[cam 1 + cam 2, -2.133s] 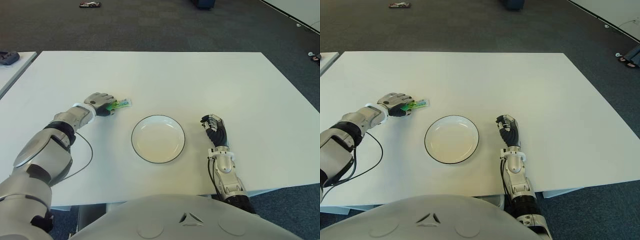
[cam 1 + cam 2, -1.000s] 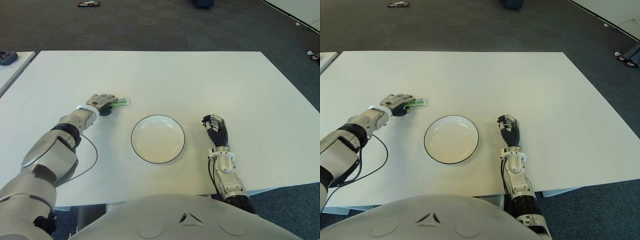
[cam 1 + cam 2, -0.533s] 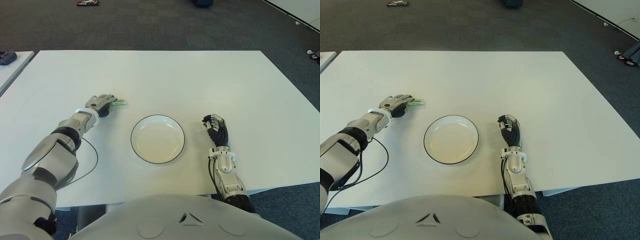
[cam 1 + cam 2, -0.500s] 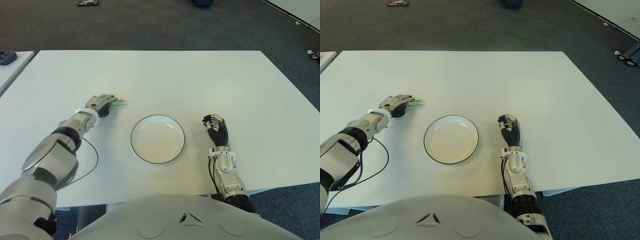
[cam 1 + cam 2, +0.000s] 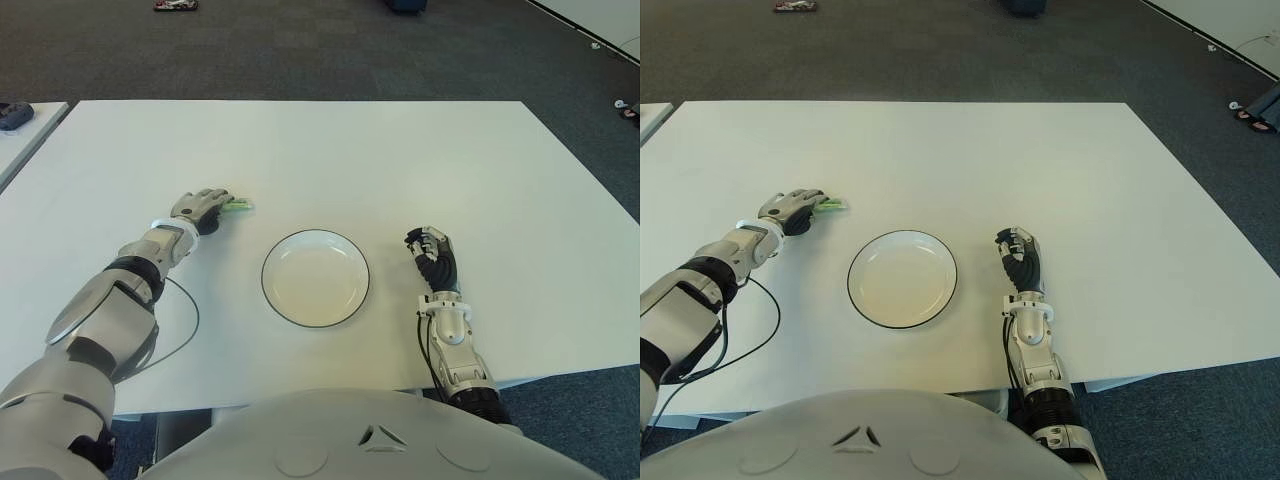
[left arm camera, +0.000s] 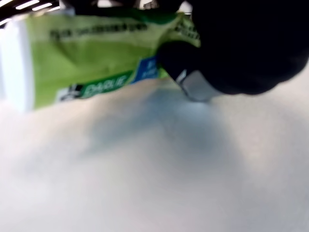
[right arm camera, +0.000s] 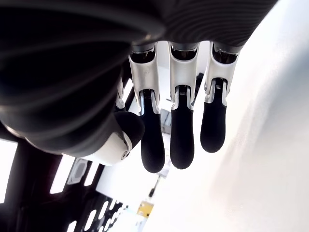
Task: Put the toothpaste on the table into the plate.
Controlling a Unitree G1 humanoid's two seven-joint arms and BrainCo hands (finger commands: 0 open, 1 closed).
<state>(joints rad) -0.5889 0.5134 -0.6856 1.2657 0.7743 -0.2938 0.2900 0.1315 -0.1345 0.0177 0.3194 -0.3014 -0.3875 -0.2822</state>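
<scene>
Toothpaste, a green tube (image 5: 239,206), lies on the white bench (image 5: 330,160) left of the empty black-rimmed white plate (image 5: 315,278), pinched by the left robot hand (image 5: 203,207). Compared with two seconds ago, it sits slightly farther from the robot. Right robot hand (image 5: 432,259) shows right of the plate, fingers loosely curled, holding nothing.

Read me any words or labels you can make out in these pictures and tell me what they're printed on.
"DARLIE": on the green toothpaste tube, white letters on a darker green band, seen in the left wrist view beside the left hand.
A line of small dark print higher on the same tube: too blurred to read.
Nothing else carries readable text.
</scene>
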